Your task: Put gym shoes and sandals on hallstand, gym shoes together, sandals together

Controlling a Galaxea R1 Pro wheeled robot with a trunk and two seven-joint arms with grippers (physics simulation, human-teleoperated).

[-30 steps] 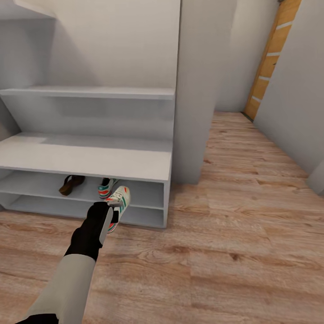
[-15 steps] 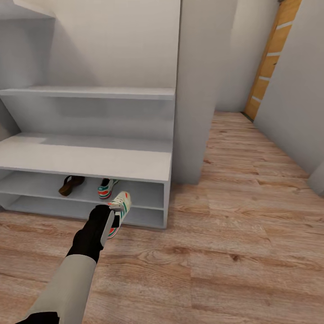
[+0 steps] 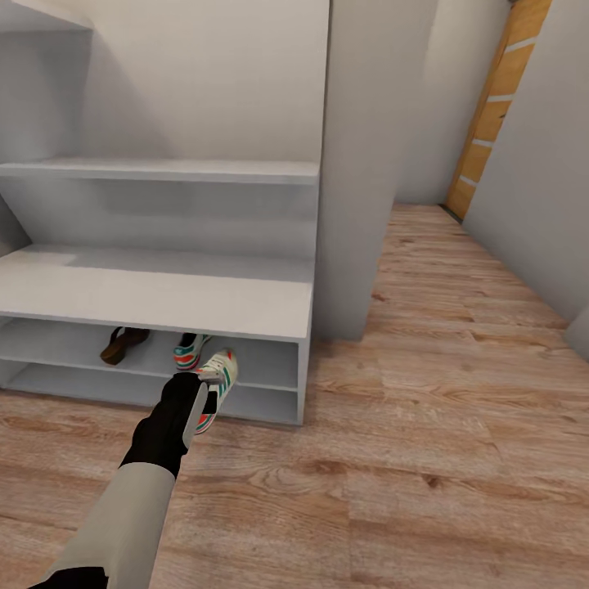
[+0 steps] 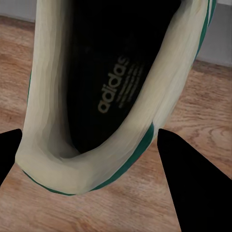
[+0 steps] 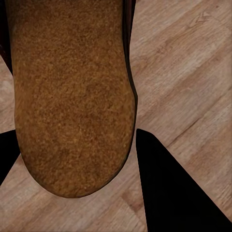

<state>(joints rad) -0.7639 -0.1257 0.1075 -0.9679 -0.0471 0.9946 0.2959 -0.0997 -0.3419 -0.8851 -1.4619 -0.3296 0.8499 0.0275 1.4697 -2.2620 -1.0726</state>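
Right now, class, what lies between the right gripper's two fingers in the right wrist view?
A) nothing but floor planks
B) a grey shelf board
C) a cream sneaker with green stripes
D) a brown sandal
D: the right wrist view shows the brown sandal between the dark fingers of the right gripper, above the wood-grain floor.

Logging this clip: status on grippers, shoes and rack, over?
Left gripper shut on gym shoe at the hallstand front edge. Right gripper shut on sandal. One sneaker, one brown sandal already shelved. Nothing blocking.
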